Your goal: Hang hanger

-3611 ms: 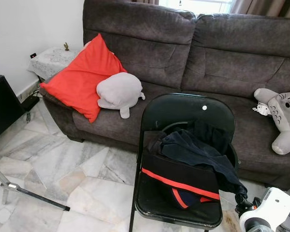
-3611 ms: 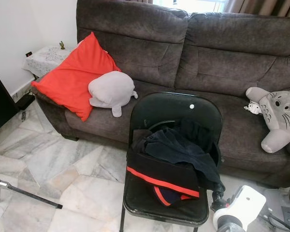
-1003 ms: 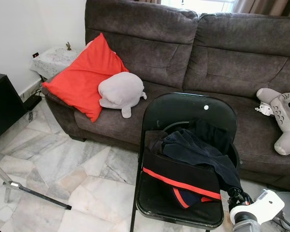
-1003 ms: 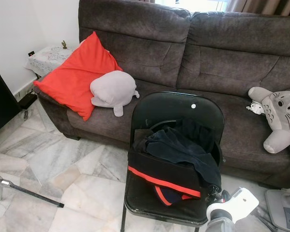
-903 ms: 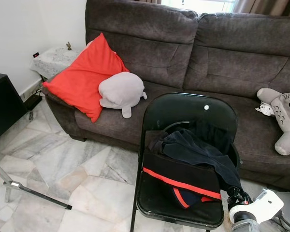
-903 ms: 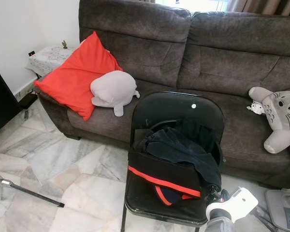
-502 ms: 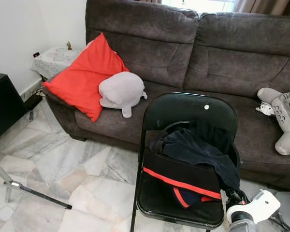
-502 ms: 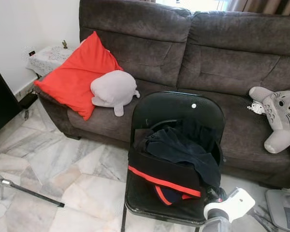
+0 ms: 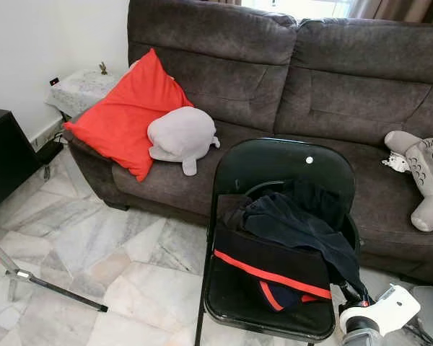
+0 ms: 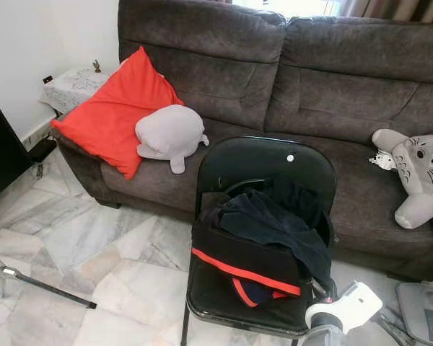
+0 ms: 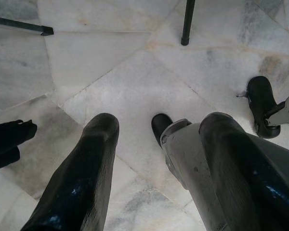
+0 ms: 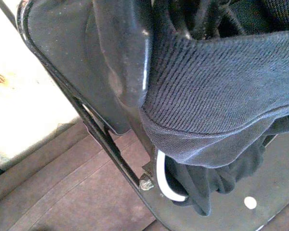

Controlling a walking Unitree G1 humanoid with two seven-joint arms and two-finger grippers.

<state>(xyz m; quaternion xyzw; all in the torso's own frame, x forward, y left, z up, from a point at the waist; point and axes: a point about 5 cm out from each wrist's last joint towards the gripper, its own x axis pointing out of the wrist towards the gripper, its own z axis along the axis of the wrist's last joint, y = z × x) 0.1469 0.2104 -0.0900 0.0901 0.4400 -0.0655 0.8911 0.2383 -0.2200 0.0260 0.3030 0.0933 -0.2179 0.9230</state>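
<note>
A black folding chair [image 9: 274, 157] stands in front of the sofa with a heap of dark clothes [image 9: 296, 225] on its seat. Over the seat's front lies a black garment with a red stripe [image 9: 268, 265]. A thin curved bar, perhaps the hanger [image 9: 262, 186], peeks out behind the heap. My right gripper [image 9: 355, 292] is low at the chair's right front corner, right against a hanging dark sleeve [image 12: 216, 96]. A white curved piece [image 12: 164, 186] shows under that cloth. My left gripper [image 11: 159, 144] hangs open over the marble floor, holding nothing.
A dark grey sofa [image 9: 332, 79] carries a red cushion [image 9: 123, 115], a grey plush [image 9: 180, 135] and a grey cat plush [image 9: 422, 180]. A small side table [image 9: 79, 86] and a black cabinet [image 9: 3, 155] stand at the left. A tripod leg [image 9: 54, 292] crosses the floor.
My right arm has edged left and in toward the chair's right front corner. The whole picture has shifted slightly with the camera; the clothes lie as before.
</note>
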